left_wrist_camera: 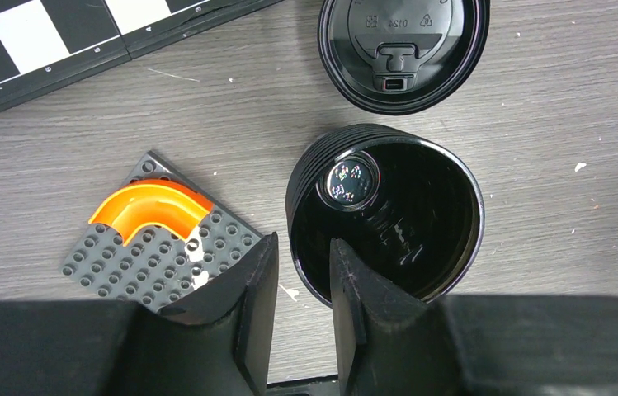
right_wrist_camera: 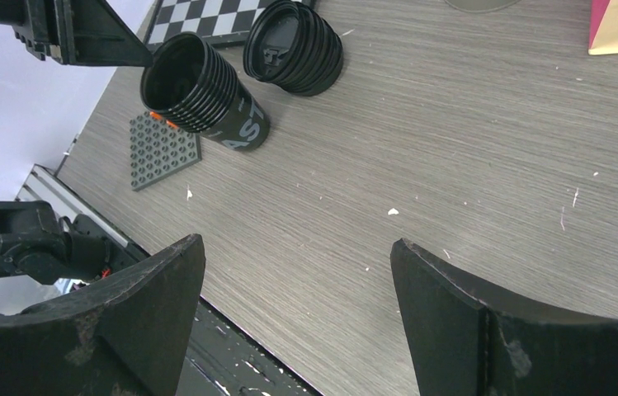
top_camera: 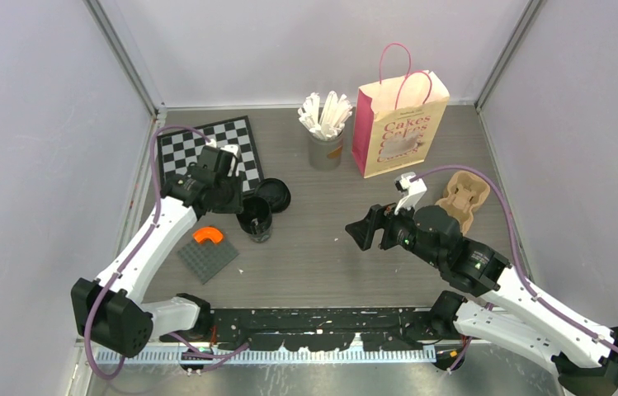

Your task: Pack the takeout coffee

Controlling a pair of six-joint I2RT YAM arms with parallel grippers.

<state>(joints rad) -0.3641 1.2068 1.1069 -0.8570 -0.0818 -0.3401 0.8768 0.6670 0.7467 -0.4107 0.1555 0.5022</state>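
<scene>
1. Our left gripper point(left_wrist_camera: 303, 241) has its jaws narrowly parted astride the near wall of the top cup point(left_wrist_camera: 404, 214), one finger outside and one over the mouth. As far as we can see, it grips nothing yet.
2. A stack of nested cups stands upright and open on the table point(left_wrist_camera: 553, 247), with a stack of lids lying just beside it. We judge that a pinch on that thin wall could buckle it or tip the stack toward the studded plate point(left_wrist_camera: 107, 264).
3. Our right gripper point(right_wrist_camera: 297, 247) hangs wide open and empty over the middle of the table.
4. The bag point(top_camera: 400, 124) stands well apart at the far side. A long carry by the rim risks a slip, and the cup could catch on the bag's narrow mouth.
</scene>
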